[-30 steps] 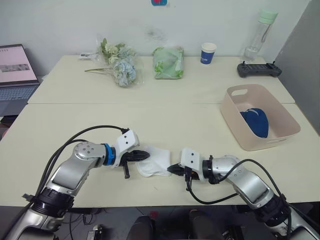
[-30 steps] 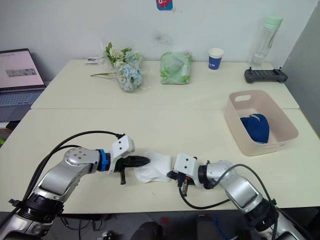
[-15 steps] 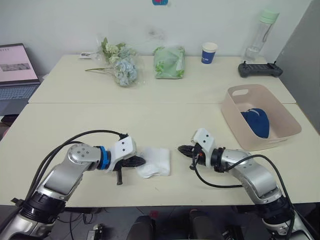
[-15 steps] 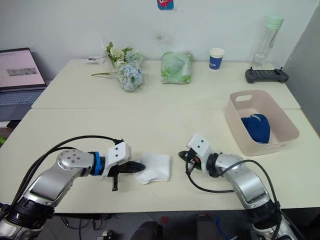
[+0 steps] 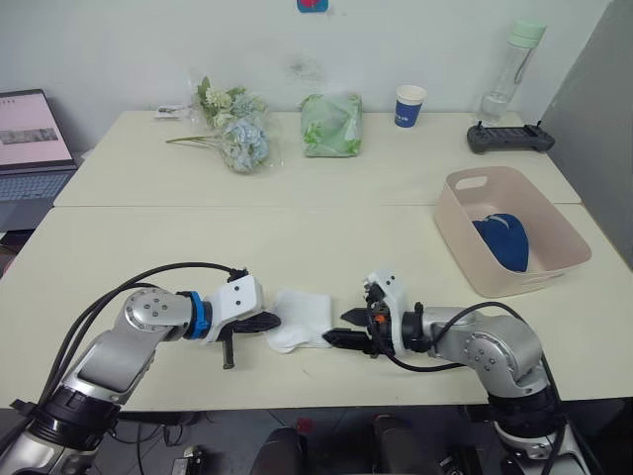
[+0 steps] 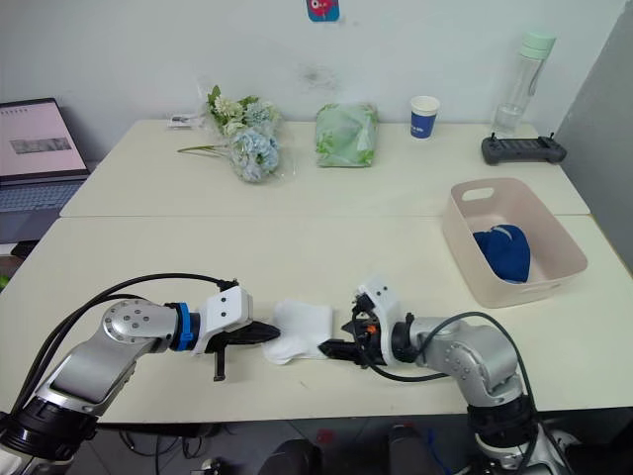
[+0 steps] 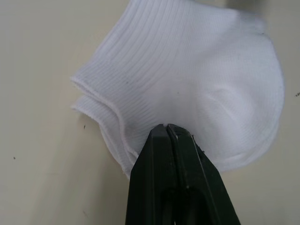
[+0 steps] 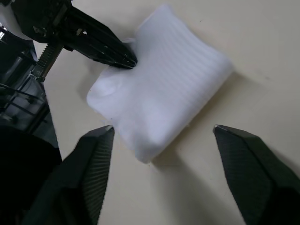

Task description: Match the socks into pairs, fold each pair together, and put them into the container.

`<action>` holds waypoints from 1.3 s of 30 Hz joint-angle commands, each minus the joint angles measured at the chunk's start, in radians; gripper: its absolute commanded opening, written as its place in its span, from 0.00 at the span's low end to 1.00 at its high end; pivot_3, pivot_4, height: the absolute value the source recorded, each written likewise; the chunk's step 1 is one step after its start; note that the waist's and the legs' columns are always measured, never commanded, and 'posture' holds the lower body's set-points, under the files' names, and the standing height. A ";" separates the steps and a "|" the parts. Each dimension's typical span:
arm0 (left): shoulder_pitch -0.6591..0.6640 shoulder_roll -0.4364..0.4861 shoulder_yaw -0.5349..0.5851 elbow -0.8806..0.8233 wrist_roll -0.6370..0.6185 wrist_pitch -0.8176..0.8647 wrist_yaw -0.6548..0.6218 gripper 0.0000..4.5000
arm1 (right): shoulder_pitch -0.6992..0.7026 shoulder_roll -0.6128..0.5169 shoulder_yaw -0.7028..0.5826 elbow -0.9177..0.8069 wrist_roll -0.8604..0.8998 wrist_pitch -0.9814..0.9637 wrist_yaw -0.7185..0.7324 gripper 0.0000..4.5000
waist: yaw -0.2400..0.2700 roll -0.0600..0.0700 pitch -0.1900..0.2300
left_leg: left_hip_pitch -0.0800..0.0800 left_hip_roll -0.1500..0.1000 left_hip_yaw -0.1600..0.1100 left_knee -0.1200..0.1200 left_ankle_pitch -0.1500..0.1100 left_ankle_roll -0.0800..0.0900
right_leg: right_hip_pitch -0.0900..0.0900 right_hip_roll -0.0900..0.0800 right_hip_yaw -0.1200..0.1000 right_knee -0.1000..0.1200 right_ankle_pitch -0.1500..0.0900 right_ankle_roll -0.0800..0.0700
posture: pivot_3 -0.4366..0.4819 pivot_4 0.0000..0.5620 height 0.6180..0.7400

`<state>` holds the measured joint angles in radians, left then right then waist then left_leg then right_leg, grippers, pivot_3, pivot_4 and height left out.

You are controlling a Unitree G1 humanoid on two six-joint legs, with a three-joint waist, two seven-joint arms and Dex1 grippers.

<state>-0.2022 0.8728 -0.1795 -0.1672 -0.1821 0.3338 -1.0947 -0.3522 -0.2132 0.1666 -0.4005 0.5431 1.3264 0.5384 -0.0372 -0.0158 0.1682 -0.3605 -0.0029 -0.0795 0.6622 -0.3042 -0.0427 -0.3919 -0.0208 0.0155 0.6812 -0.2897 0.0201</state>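
Observation:
A folded pair of white socks (image 5: 300, 315) lies near the table's front edge, between my two grippers. My left gripper (image 5: 274, 320) is shut, and its tip rests on the socks' left edge; the left wrist view shows the closed black fingertips (image 7: 166, 129) on the ribbed white knit (image 7: 187, 70). My right gripper (image 5: 345, 329) stands open just right of the socks, with its two fingers spread wide to either side of their near corner (image 8: 159, 89). At the right stands the pale pink container (image 5: 473, 265), which has a navy pair (image 5: 502, 240) inside.
Along the back of the table are a blue-and-white paper cup (image 5: 409, 104), a water bottle (image 5: 514, 59), a black controller (image 5: 509, 139), a green bag (image 5: 331, 124) and a bunch of flowers (image 5: 235, 134). A laptop (image 5: 30, 139) sits at the far left.
My right gripper, shut at the socks a second ago, drew back to the right and has come back open beside them. The left gripper stays shut at their left edge.

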 commanded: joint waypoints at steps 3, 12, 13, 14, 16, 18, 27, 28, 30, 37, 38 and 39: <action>0.018 0.015 -0.017 0.023 0.039 0.023 0.005 0.00 | -0.067 0.123 -0.053 0.076 0.046 0.070 -0.061 0.84 | -0.001 0.000 0.000 | 0.000 0.000 0.000 0.000 0.000 0.000 | 0.000 0.000 0.000 0.000 0.000 0.000 | 0.48 0.27 1.00; 0.017 0.011 -0.013 0.017 0.032 0.026 0.011 0.00 | -0.126 0.291 -0.067 0.278 0.012 -0.016 -0.151 0.84 | -0.002 0.001 0.000 | 0.000 0.000 0.000 0.000 0.000 0.000 | -0.001 0.000 0.000 0.000 0.000 0.000 | 0.48 0.27 1.00; 0.020 0.011 -0.012 0.015 0.031 0.026 0.012 0.00 | -0.128 0.298 -0.072 0.287 0.013 -0.023 -0.155 0.84 | -0.002 0.001 0.000 | 0.000 0.000 0.000 0.000 0.000 0.000 | -0.001 0.000 0.000 0.000 0.000 0.000 | 0.48 0.27 1.00; 0.021 0.012 -0.010 0.014 0.030 0.025 0.013 0.00 | -0.130 0.304 -0.078 0.298 0.013 -0.031 -0.161 0.84 | -0.003 0.001 0.000 | 0.000 0.000 0.000 0.000 0.000 0.000 | -0.001 0.000 0.000 0.000 0.000 0.000 | 0.48 0.27 1.00; 0.024 0.010 -0.007 0.012 0.026 0.027 0.016 0.00 | -0.131 0.308 -0.084 0.309 0.014 -0.041 -0.166 0.76 | -0.004 0.001 0.000 | 0.000 0.000 0.000 0.000 0.000 0.000 | 0.000 0.000 0.000 0.000 0.000 0.000 | 0.48 0.27 1.00; 0.024 0.005 0.000 0.010 0.015 0.030 0.016 0.00 | -0.130 0.307 -0.089 0.310 0.019 -0.044 -0.170 0.63 | -0.004 0.001 0.000 | 0.000 0.000 0.000 0.000 0.000 0.000 | 0.000 0.000 0.000 0.000 0.000 0.000 | 0.48 0.27 1.00; -0.041 -0.036 0.057 -0.039 -0.137 0.071 -0.050 0.00 | -0.055 0.243 -0.178 0.170 0.108 0.030 -0.160 0.01 | 0.000 0.001 0.000 | -0.003 0.000 0.000 0.000 0.000 0.000 | -0.003 -0.001 0.000 -0.001 0.000 0.000 | 0.48 0.27 1.00; -0.071 -0.058 0.067 -0.055 -0.186 0.116 -0.054 0.00 | -0.038 0.214 -0.190 0.122 0.122 0.039 -0.156 0.01 | 0.005 0.001 0.000 | -0.004 -0.001 0.000 0.000 0.000 0.000 | -0.003 -0.001 -0.001 -0.001 0.000 0.000 | 0.48 0.27 1.00; -0.123 -0.098 0.078 -0.080 -0.249 0.168 -0.051 0.00 | -0.016 0.169 -0.217 0.042 0.150 0.049 -0.150 0.01 | 0.011 0.001 0.001 | -0.005 -0.002 -0.001 0.001 0.000 0.000 | -0.003 -0.001 -0.001 -0.001 0.000 0.000 | 0.48 0.27 1.00; -0.426 -0.229 0.037 -0.102 -0.346 0.334 -0.023 0.28 | -0.007 0.026 -0.539 -0.252 0.355 0.069 -0.182 0.00 | 0.007 0.000 0.001 | -0.005 -0.003 0.000 0.001 0.000 0.000 | -0.003 0.001 -0.001 -0.001 0.000 0.001 | 0.48 0.27 1.00; -0.460 -0.242 0.024 -0.089 -0.339 0.338 -0.024 0.35 | -0.009 0.007 -0.572 -0.272 0.375 0.069 -0.198 0.00 | 0.006 0.000 0.001 | -0.005 -0.003 0.000 0.001 0.000 0.000 | -0.002 0.001 -0.001 -0.002 0.000 0.001 | 0.48 0.27 1.00; -0.482 -0.250 0.015 -0.080 -0.334 0.341 -0.025 0.44 | -0.010 -0.006 -0.594 -0.284 0.393 0.069 -0.211 0.00 | 0.003 0.000 0.001 | -0.005 -0.003 0.001 0.000 0.000 0.000 | -0.002 0.001 0.000 -0.002 0.000 0.001 | 0.48 0.27 1.00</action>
<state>-0.6585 0.6318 -0.1520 -0.2438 -0.5079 0.6653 -1.1210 -0.3545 -0.2090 -0.3799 -0.6279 0.8797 1.3958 0.3462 -0.0347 -0.0160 0.1695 -0.3649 -0.0057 -0.0783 0.6623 -0.3042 -0.0427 -0.3945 -0.0196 0.0156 0.6796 -0.2898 0.0214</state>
